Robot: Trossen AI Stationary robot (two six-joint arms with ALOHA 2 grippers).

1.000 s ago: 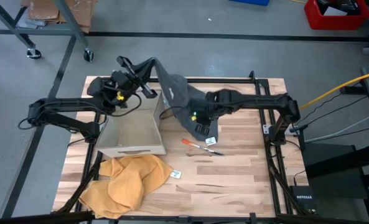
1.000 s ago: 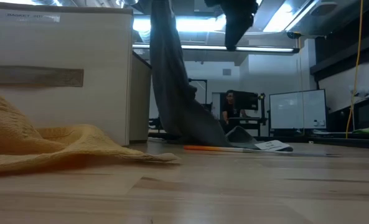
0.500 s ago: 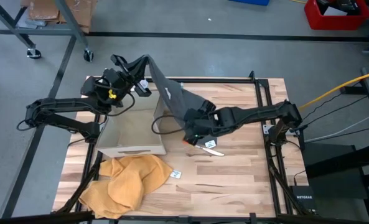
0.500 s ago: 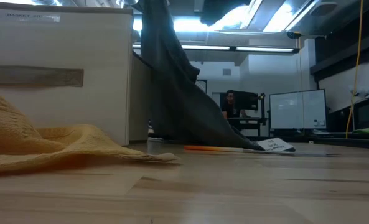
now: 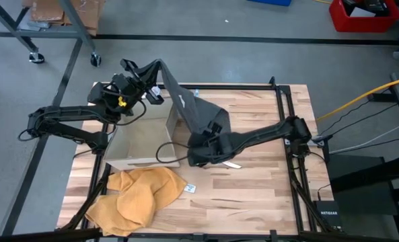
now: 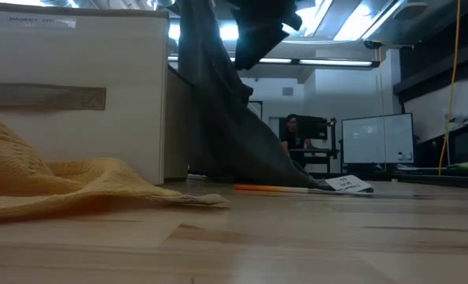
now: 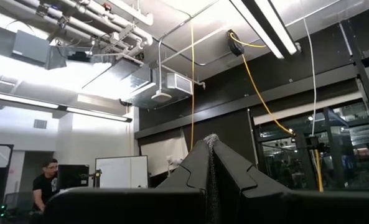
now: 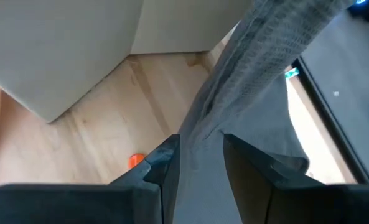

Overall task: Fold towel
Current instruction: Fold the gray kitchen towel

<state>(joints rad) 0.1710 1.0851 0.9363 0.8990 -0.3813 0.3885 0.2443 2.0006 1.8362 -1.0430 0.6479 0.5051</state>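
A dark grey towel hangs down beside a pale box, its foot reaching the bench by an orange pen; a yellow cloth lies near left.

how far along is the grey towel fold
Early. Done: the grey towel is out of the box, lifted by the left claw pinching its top corner. In hand: the right claw reaches for a lower part, still part open. Left: spreading it flat and every fold. The yellow towel lies crumpled, untouched.
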